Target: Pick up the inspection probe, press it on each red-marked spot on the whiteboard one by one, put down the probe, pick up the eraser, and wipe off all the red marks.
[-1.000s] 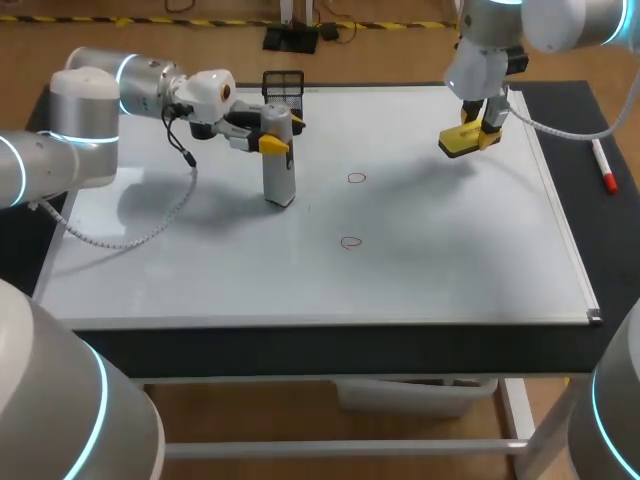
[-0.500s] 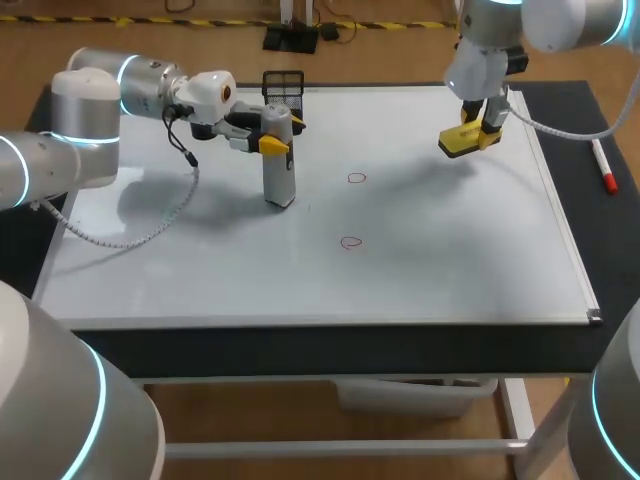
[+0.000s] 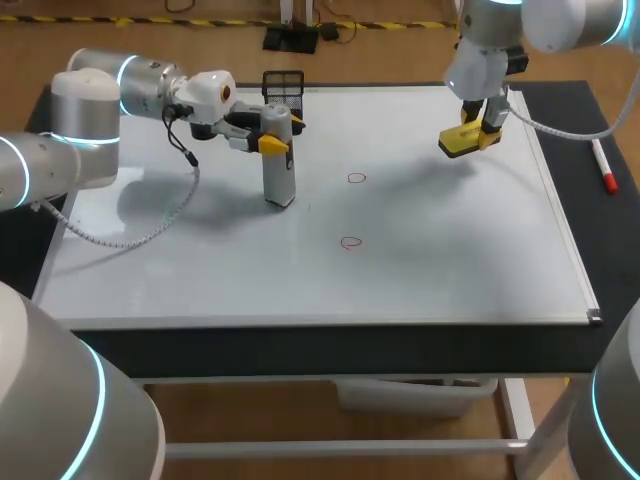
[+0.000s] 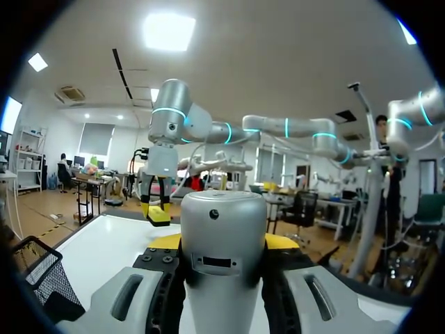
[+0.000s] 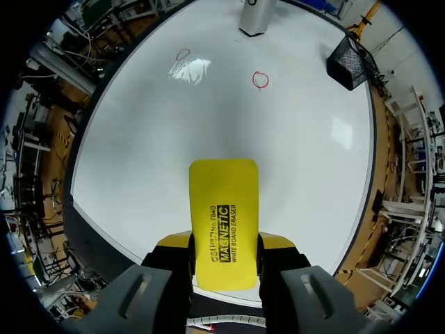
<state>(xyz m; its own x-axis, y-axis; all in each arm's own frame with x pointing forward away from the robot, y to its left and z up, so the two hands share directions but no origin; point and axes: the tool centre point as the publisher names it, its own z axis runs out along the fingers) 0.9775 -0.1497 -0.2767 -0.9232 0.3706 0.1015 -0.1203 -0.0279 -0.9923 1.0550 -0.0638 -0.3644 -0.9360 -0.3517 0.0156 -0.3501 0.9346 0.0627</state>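
A white whiteboard (image 3: 450, 260) lies flat and covers most of a dark table (image 3: 570, 100). The left arm comes in over the far left corner of the board. Its left gripper (image 3: 277, 133) is closed round the upper part of the inspection probe (image 3: 279, 175), a grey cylinder that stands upright with its lower end on the board, a little in from the far edge and left of the middle. In the left wrist view the probe (image 4: 222, 243) fills the space between the two fingers, and a yellow tip presses against it on each side.

The right arm hangs over the far right corner of the board. Its right gripper (image 3: 482, 128) clamps a flat yellow eraser (image 3: 466, 142), which is held above the surface and casts a shadow on the board. In the right wrist view the eraser (image 5: 223, 221) juts out ahead of the fingers, gripped from both sides.

A red mark (image 3: 356, 178) — a small drawn ring — sits near the middle of the board, between probe and eraser and touching neither. A second red mark (image 3: 349, 242) lies nearer the front edge.

A black mesh basket (image 3: 283, 83) stands at the board's far edge, behind the probe. A marker pen (image 3: 603, 166) with a red end lies on the table beside the board's right edge.
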